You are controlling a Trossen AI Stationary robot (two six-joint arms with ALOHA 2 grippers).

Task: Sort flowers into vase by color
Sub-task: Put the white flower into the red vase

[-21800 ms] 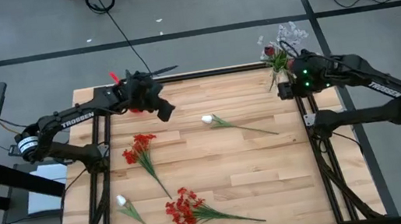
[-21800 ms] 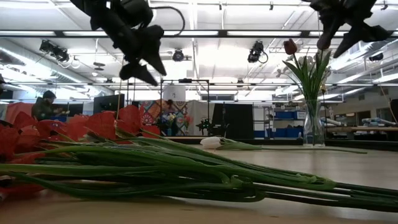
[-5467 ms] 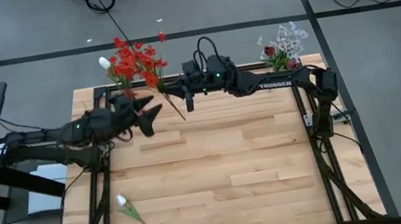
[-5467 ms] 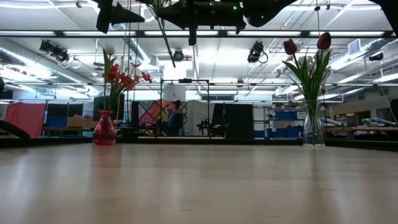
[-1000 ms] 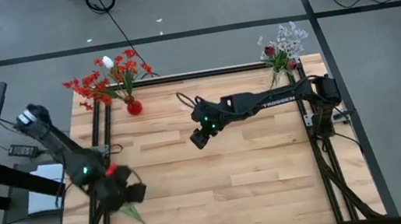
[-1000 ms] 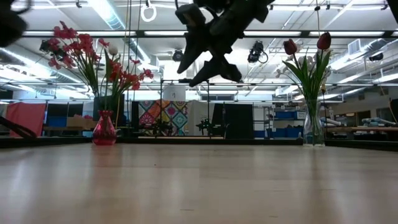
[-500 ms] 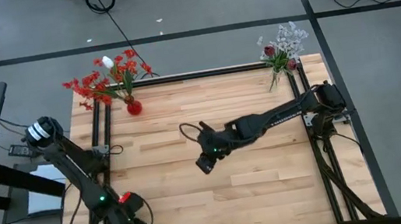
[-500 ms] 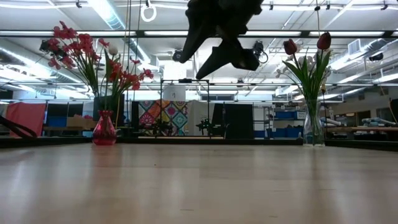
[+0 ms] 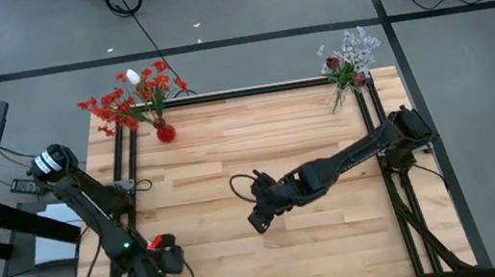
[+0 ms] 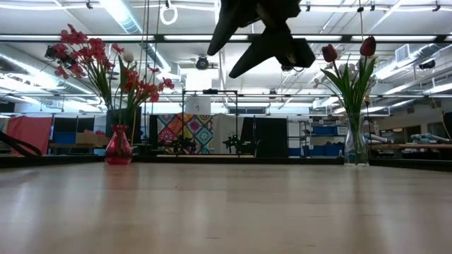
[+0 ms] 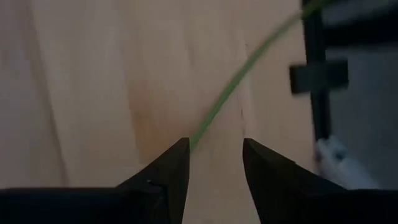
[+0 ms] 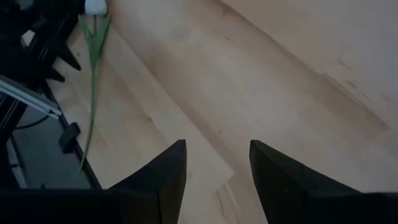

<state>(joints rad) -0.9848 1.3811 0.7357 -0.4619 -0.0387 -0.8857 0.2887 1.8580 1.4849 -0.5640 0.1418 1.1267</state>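
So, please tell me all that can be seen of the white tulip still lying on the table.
The white tulip lies flat on the wooden table, near its edge on the left arm's side. It has a closed white bud, a green leaf under the bud and a long, thin, slightly bent green stem; it looks artificial. The left gripper is low over it, fingers apart, the stem running under one fingertip. Whether they touch it cannot be told.

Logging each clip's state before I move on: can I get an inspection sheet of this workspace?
Surface: wooden table, mostly bare.
Job's things: red vase with red flowers and one white bud; clear vase with maroon tulips and pale sprigs; white tulip lying near the table edge.
Clutter: nothing seen.
Grippers: left gripper part open, above and beside the tulip's stem; right gripper open, empty, above mid-table.
Cables: black cable on the floor.
Surroundings: open workshop hall.
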